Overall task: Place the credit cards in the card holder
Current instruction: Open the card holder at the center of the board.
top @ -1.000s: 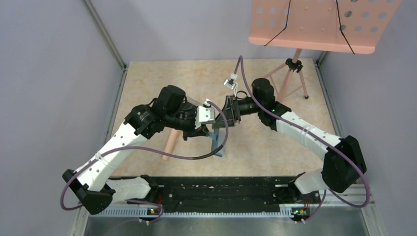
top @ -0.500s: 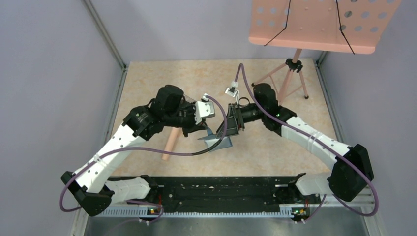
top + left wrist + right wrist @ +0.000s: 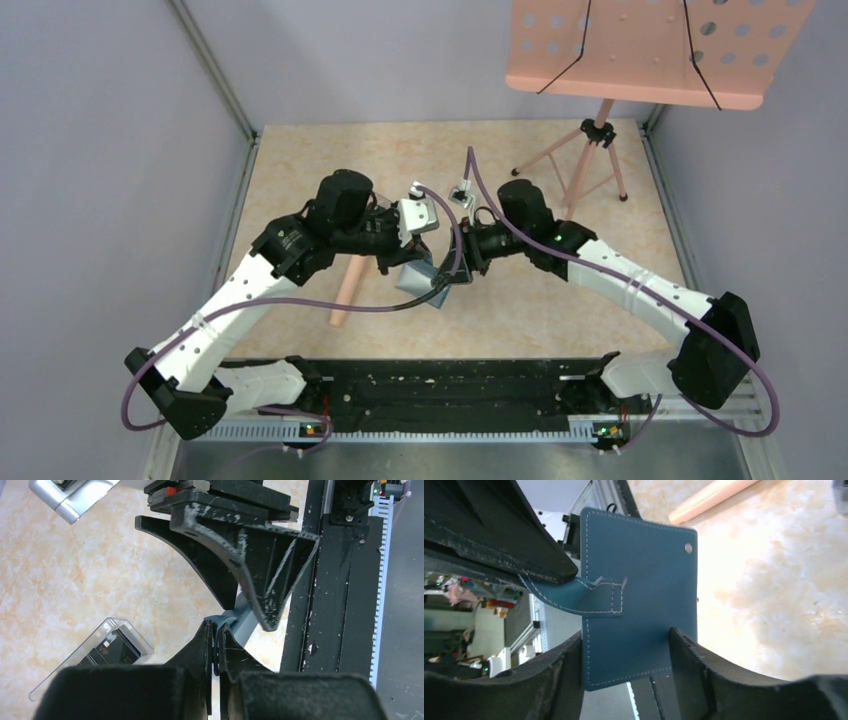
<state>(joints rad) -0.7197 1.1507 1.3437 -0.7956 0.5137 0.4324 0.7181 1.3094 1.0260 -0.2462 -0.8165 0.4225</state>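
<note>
The card holder [image 3: 644, 570] is a teal-blue wallet with a snap button, hanging in the air between both arms [image 3: 418, 280]. My left gripper [image 3: 216, 635] is shut on its thin strap, and a bit of teal [image 3: 245, 620] shows just past the fingertips. My right gripper [image 3: 625, 640] is open, with one finger on each side of the wallet's lower half. A black credit card [image 3: 112, 652] marked VIP lies inside a clear plastic box [image 3: 65, 675] on the table, to the left of my left fingers.
A pink cylinder [image 3: 347, 290] lies on the table under the left arm. A pink music stand [image 3: 640, 50] on a tripod [image 3: 590, 150] stands at the back right. A black rail [image 3: 450, 395] runs along the near edge.
The right gripper has moved down onto the wallet and its jaws have narrowed a little. The left gripper has lifted and turned the wallet, still holding its strap.
</note>
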